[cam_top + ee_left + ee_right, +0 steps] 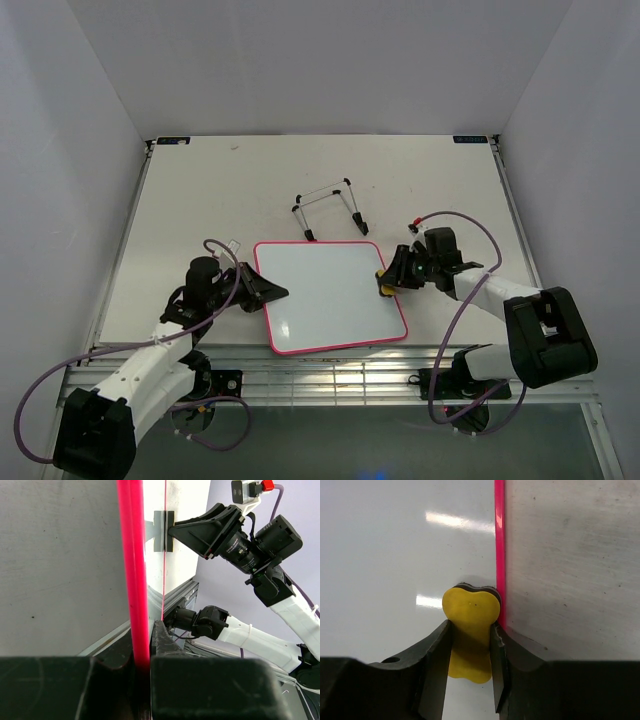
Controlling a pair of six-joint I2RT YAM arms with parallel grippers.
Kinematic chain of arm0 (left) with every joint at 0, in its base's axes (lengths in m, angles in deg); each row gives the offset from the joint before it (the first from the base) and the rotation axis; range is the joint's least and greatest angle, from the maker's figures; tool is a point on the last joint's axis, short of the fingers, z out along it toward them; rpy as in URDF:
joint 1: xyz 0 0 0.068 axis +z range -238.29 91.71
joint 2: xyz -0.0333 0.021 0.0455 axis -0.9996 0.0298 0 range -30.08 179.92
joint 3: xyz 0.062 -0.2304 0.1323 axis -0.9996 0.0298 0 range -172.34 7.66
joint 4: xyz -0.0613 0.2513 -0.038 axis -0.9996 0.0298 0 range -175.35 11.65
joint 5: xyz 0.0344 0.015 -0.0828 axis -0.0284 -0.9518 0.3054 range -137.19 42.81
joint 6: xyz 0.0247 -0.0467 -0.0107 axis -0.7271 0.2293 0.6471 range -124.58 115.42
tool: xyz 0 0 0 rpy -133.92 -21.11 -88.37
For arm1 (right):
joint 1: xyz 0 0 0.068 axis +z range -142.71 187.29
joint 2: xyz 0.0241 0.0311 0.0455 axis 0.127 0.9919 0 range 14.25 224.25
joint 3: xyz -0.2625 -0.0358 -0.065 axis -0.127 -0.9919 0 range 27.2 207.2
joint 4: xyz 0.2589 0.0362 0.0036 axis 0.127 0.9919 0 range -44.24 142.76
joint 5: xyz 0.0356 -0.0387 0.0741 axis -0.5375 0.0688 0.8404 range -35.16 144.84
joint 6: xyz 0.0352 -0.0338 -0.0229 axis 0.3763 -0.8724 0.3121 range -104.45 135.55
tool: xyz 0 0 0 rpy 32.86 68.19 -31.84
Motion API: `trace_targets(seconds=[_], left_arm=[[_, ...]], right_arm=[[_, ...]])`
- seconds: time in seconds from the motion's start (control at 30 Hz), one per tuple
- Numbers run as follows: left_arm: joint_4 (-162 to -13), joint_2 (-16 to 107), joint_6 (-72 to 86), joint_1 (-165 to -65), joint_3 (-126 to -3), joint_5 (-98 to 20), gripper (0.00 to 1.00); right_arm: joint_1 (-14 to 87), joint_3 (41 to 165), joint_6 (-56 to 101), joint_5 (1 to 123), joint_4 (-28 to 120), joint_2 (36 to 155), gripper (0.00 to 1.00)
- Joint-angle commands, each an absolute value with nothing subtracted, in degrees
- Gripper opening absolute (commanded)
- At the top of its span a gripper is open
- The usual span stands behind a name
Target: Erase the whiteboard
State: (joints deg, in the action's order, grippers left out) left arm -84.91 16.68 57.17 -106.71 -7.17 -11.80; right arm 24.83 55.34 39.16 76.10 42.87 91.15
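The whiteboard (325, 293), glossy white in a thin pink-red frame, is tilted near the table's front edge, its left side raised; no writing shows on it. My left gripper (277, 292) is shut on the board's left edge, and the left wrist view shows the red frame (134, 580) pinched between the jaws (142, 650). My right gripper (385, 283) is shut on a yellow bone-shaped eraser (470, 632), which rests on the white surface (385, 555) right beside the board's right frame (499, 545).
A thin wire stand (330, 208) sits on the table just behind the board. Grey walls close in the table on the left, right and back. A slatted metal ledge (330, 380) runs along the front by the arm bases.
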Motion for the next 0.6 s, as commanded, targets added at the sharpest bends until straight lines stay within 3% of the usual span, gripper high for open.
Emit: trace_targets(seconds=[0.0,0.37,0.57], left_arm=[[-78.1,16.2,48.0,-107.6,-6.5,-16.6,0.00],[-75.6,10.4,48.1,-107.6,-10.9,-14.1,0.00],[-76.7,6.0,50.3,-107.6,-13.1,-12.7,0.00]], right_arm=[[24.3,53.1,36.7,72.2,51.8,92.4,0.33],[7.7,63.1,37.2,65.0,59.5,86.3,0.33],[2.0,65.6,36.6,52.1,61.1,88.8,0.35]])
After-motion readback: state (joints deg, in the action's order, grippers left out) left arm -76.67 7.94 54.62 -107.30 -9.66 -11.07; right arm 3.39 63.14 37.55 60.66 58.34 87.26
